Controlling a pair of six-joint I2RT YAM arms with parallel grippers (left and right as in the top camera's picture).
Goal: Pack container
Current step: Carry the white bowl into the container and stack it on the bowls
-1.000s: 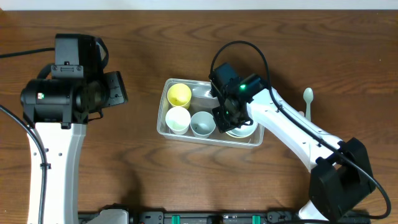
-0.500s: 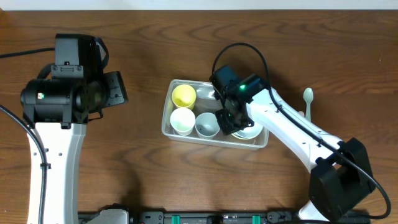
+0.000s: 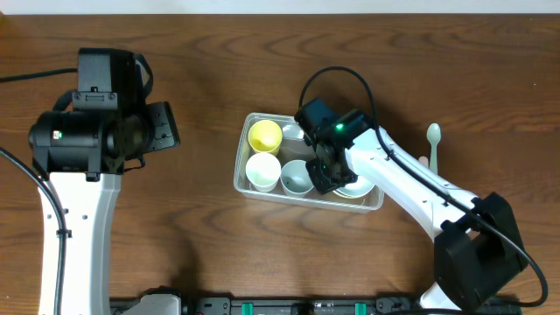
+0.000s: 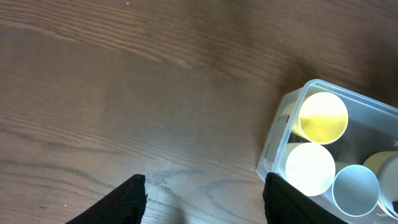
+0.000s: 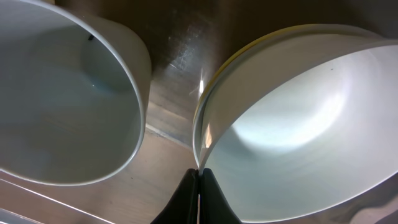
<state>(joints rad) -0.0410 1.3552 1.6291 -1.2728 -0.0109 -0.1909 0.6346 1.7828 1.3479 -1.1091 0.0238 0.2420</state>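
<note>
Dark brown wood-grain counter [image 3: 192, 70] fills much of the overhead and left wrist views. The clear, shallow rectangular plastic container [image 3: 241, 162] with rounded corners is seen just right of the overhead frame's centre, lying slightly askew. At its left end, a yellow plastic cup [image 3: 265, 136], a white plastic cup [image 3: 262, 171] and a pale grey-blue plastic cup [image 3: 296, 178] are stood upright. A round white plastic bowl [image 3: 354, 186] is seated at the right end; a yellow edge shows under its rim, so it is judged to be nested in a second bowl.

The right tool [image 5: 198, 183] is seen down inside the container, its tips pressed together on the white bowl's rim, just beside the grey-blue cup. The left tool [image 4: 202, 199] is held spread wide over bare counter at the left, with nothing gripped. A pale green plastic spoon [image 3: 433, 140] is seen on the counter at the right, apart from the container.

Trouble is most likely to be caused by the pinch itself. If the arm is raised before the rim is released, the bowl could be pulled out, and the light, unrestrained container could be dragged or tilted with it. The grey-blue cup could be toppled into its neighbours by any sideways drift. The spoon, judged thin and flat, could be pushed along rather than gripped.
</note>
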